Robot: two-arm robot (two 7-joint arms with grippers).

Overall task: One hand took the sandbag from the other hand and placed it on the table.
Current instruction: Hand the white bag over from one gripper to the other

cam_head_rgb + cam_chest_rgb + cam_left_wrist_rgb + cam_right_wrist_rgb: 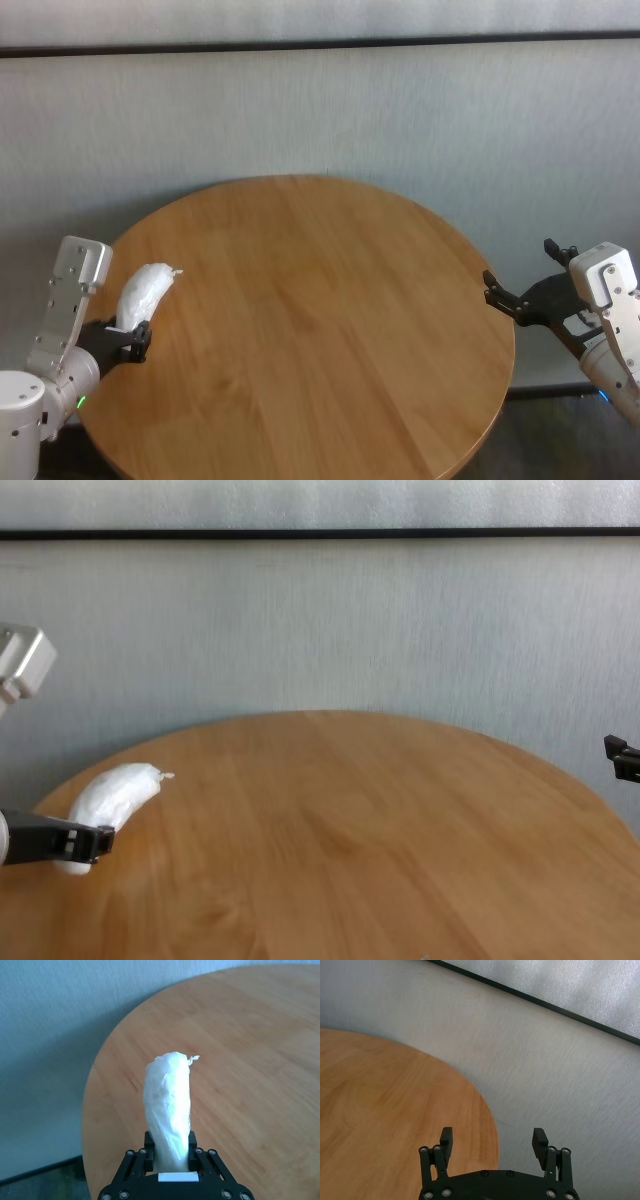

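Sandbag [146, 292]: in the head view it sits in the left hand [128, 338], over the left edge of the round wooden table [320, 330]; the right hand [520, 300] hangs wide apart at the table's right edge. Left wrist view: the left hand's fingers [148, 1152] clamp the white pouch's near end. Right wrist view: the right hand's fingers [446, 1141] are spread, holding nothing. Chest view: the pouch is at the left, tied tip pointing far and right.
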